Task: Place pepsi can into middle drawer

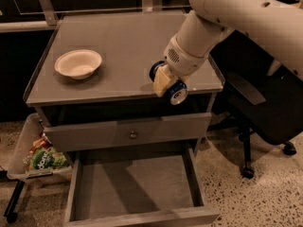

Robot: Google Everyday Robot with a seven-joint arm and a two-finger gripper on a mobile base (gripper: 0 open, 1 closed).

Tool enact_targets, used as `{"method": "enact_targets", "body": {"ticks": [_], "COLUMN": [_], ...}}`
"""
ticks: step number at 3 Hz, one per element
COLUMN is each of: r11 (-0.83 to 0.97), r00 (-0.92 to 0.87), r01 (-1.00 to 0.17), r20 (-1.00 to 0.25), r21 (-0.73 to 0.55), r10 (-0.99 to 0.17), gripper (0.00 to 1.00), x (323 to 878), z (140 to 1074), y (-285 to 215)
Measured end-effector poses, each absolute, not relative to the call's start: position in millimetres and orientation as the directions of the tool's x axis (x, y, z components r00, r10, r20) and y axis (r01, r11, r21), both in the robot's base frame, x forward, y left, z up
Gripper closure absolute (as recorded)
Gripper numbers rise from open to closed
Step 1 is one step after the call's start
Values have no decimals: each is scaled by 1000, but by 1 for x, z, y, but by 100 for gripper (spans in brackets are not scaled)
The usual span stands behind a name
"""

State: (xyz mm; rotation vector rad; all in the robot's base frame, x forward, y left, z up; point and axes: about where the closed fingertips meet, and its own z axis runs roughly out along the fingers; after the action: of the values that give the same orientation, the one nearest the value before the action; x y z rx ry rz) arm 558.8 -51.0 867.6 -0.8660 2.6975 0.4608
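Observation:
My gripper [165, 83] is shut on the pepsi can [174, 91], a blue can with a silver end that faces the camera. It holds the can tilted over the front right edge of the cabinet top [123, 46], above the drawer fronts. The middle drawer [135, 186] is pulled open below, a wide grey tray with a bare floor. The can is to the upper right of the drawer's opening.
A white bowl [78, 64] sits on the cabinet top at the left. A shut drawer front with a round knob [133, 135] is above the open drawer. A bin with a green snack bag [45, 160] stands at the left. A black office chair [265, 108] stands at the right.

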Motion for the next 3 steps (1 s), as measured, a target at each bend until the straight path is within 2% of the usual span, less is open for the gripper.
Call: {"method": "enact_targets", "body": {"ticks": [2, 3], "r11": [822, 828], "r00": [-880, -890], "r01": [-471, -456], "r20": [-230, -180], "r21": [321, 327], "r10": [-415, -419], "gripper": [100, 100], "x": [451, 435], "z": [826, 805], "y": [-65, -71]}}
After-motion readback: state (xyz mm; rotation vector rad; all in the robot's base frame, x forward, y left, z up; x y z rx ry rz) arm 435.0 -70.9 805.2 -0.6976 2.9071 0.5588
